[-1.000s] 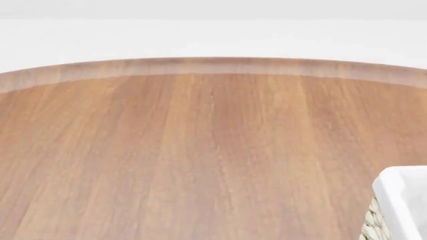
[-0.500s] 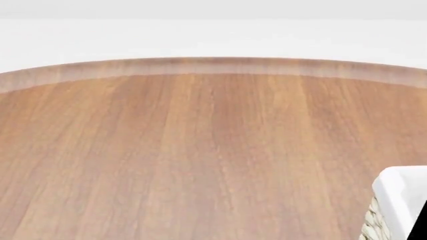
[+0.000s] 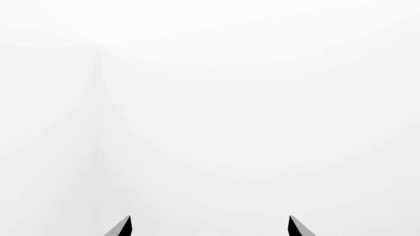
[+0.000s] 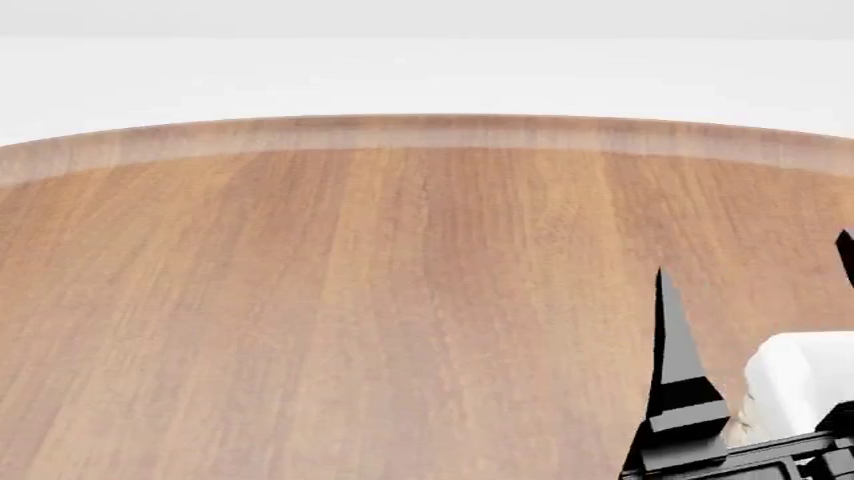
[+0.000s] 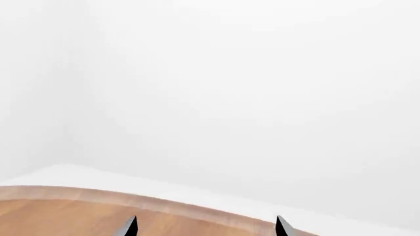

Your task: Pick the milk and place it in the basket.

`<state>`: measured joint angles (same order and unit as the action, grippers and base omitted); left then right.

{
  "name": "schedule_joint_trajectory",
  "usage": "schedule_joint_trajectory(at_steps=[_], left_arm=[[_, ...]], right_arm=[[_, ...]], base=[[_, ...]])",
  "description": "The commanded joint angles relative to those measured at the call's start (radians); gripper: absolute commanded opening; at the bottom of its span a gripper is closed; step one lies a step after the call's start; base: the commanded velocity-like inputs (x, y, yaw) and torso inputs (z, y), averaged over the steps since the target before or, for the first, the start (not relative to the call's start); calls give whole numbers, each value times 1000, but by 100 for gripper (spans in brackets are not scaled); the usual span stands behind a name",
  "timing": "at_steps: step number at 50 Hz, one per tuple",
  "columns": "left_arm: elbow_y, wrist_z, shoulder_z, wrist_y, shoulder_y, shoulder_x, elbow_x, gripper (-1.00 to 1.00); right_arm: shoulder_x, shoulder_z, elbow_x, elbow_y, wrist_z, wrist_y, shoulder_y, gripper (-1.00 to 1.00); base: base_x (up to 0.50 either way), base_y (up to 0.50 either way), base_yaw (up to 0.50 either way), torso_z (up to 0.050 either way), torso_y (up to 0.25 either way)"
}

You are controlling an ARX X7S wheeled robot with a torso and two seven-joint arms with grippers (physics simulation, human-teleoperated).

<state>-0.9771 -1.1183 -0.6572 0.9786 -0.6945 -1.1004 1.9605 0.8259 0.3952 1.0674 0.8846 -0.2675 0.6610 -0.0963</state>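
Observation:
The milk is out of view in every frame. Only a corner of the basket (image 4: 803, 372) shows at the head view's lower right: white liner over a bit of wicker. My right gripper (image 4: 754, 300) stands open and empty in front of that corner, fingers pointing up over the table. In the right wrist view its fingertips (image 5: 206, 227) are wide apart, with nothing between them, facing the table's far edge. My left gripper (image 3: 208, 227) is open and empty and faces a bare white wall; it does not show in the head view.
A round wooden table (image 4: 334, 300) fills the head view, with its curved far edge (image 4: 427, 132) against a white floor and wall. The right wrist view shows the same edge (image 5: 98, 196).
My right gripper has risen into the head view at the lower right, partly covering the basket corner. The table and basket have not moved.

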Motion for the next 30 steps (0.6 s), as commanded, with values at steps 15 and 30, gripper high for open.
schedule_joint_trajectory(at_steps=[15, 30], left_arm=[[7, 4, 3, -11, -14, 6, -4, 100], [4, 10, -5, 3, -10, 14, -9, 100]], right_arm=[[38, -465, -130, -110, 272, 87, -246, 100], [36, -667, -303, -215, 498, 5, -211, 100]], base=[[0, 0, 0, 0, 0], [0, 0, 0, 0, 0]])
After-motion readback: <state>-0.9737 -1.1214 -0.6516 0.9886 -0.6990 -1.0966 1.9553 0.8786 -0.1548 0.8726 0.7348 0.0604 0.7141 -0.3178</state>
